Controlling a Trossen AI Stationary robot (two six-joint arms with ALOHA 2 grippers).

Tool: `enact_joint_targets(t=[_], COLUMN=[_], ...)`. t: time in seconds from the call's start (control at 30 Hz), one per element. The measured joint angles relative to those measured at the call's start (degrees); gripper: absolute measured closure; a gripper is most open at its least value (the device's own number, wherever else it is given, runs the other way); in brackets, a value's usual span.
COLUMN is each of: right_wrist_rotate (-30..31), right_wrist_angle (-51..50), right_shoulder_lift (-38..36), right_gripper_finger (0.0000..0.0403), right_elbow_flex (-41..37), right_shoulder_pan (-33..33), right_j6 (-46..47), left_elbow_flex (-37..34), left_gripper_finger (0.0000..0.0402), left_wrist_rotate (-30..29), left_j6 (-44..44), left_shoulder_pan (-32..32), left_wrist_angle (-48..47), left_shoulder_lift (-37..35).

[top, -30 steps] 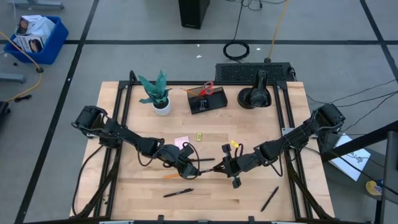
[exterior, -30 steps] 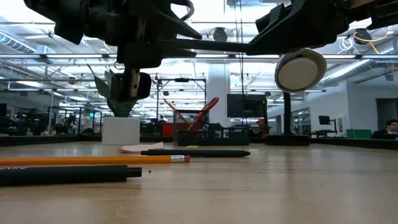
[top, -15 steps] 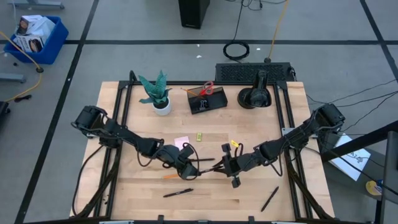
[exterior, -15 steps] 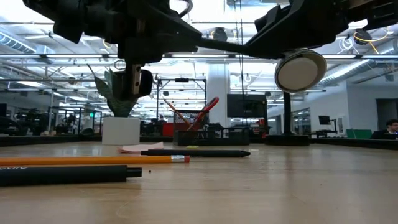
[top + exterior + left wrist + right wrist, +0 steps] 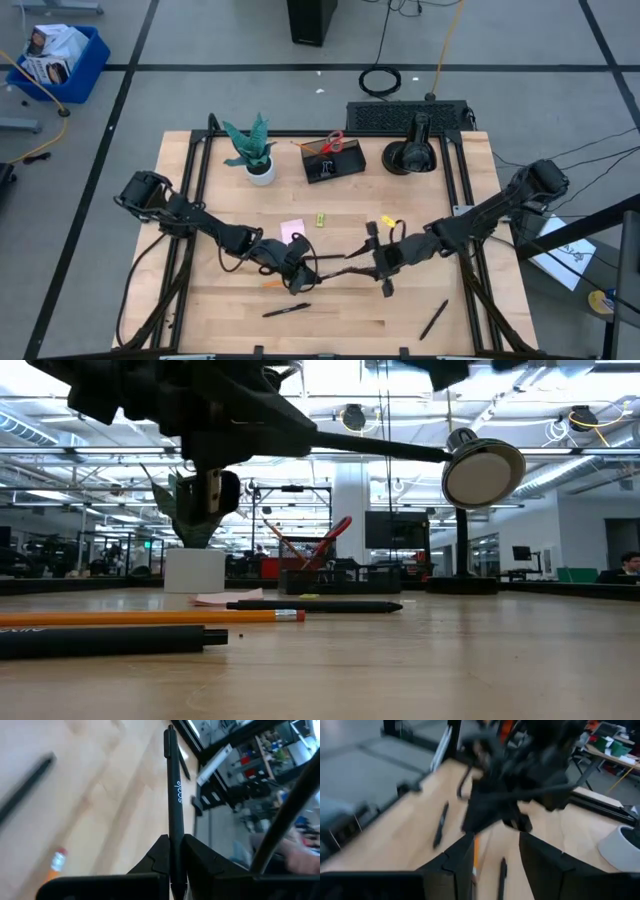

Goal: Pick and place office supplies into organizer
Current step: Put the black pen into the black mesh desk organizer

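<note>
Left arm reaches in over the tabletop (image 5: 420, 225); left gripper (image 5: 303, 272) near the middle front, jaws closed on a black pen (image 5: 174, 805) that juts out level toward the right arm, clear of the wood. Beneath it lies an orange pencil (image 5: 150, 617); another black pen (image 5: 286, 310) sits nearer the front edge. Pink sticky pad (image 5: 292, 229) and a small yellow piece (image 5: 321, 219) lie just behind. Organizer (image 5: 334, 160) stands at the back centre with red scissors (image 5: 333, 141) in it, plant pot (image 5: 261, 170) to its left. Right gripper (image 5: 370, 262) just beside the pen's free end, jaws apart, holding nothing. A third pen (image 5: 434, 319) lies front right
</note>
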Motion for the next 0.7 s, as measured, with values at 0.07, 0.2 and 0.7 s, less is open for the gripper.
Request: enact_joint_targets(t=[0.07, 0.2, 0.7], right_wrist_rotate=[-0.04, -0.15, 1.78], right_wrist_angle=[0.17, 5.89, 56.83], right_shoulder_lift=[-2.52, -6.64, -9.30], right_gripper_finger=[0.0254, 0.0258, 0.0256], right_elbow_flex=[-1.28, -7.36, -35.61], right_shoulder_pan=[0.00, 0.10, 0.14], right_j6=[3.92, 9.41, 15.23], left_elbow_flex=[0.00, 0.00, 0.02], left_gripper_finger=[0.0367, 0.0364, 0.0367], left_wrist_rotate=[-2.69, -6.12, -14.37], left_j6=[1.79, 4.96, 17.53], left_shoulder_pan=[-0.47, -0.97, -1.16], left_wrist_angle=[-0.01, 0.64, 10.29], left_shoulder_lift=[0.00, 0.00, 0.00])
